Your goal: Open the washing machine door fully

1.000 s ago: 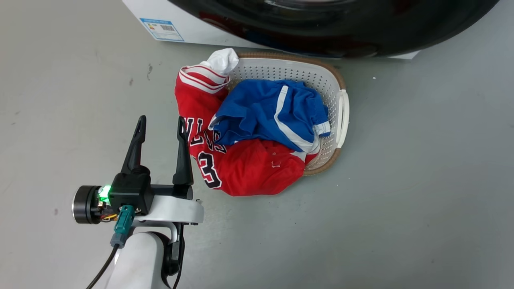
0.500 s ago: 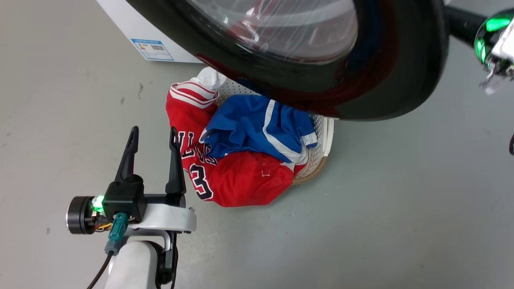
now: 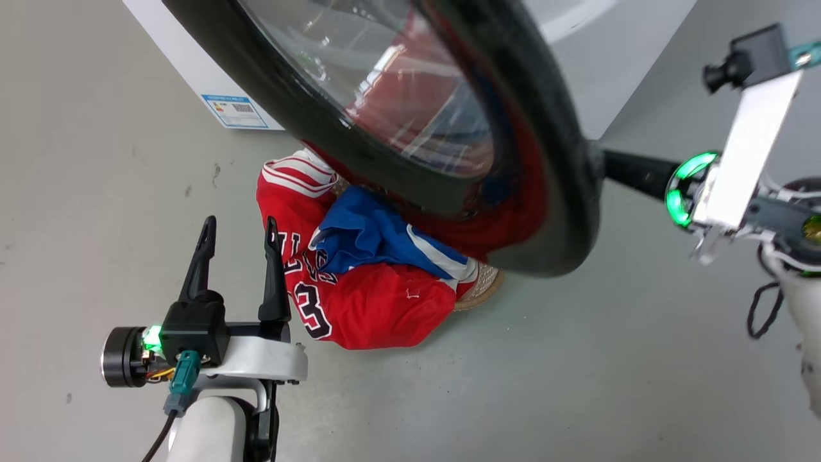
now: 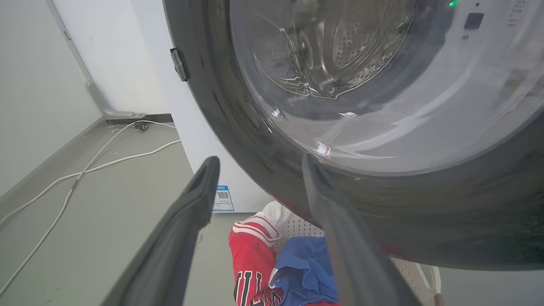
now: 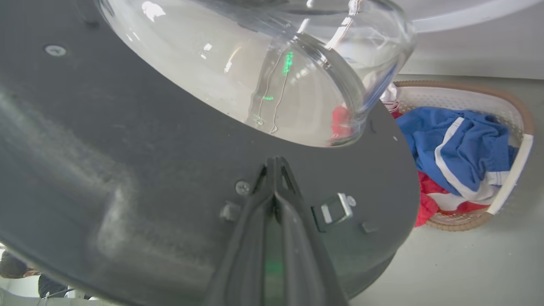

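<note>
The washing machine door (image 3: 551,160), a glossy black disc with a bulging glass bowl, stands swung partly out from the white washing machine (image 3: 616,64). My right gripper (image 3: 606,167) reaches in from the right to the door's free edge. In the right wrist view its fingers are shut together, and the right gripper (image 5: 275,160) has its tips against the door's dark inner face (image 5: 106,170), beside the metal latch (image 5: 335,210). My left gripper (image 3: 238,231) hangs open at the lower left, apart from the door. In the left wrist view the left gripper (image 4: 257,161) points at the door's outer face (image 4: 425,212), whose hinge (image 4: 179,63) is at the left.
A white laundry basket (image 5: 510,170) sits on the grey floor under the door. It holds a red jersey (image 3: 378,308) and blue shorts (image 3: 365,234). White cables (image 4: 85,170) run along the floor at the left of the machine.
The head camera has shifted. The door has swung further out from the machine, and my right gripper has come into view at its edge. My left gripper stays open.
</note>
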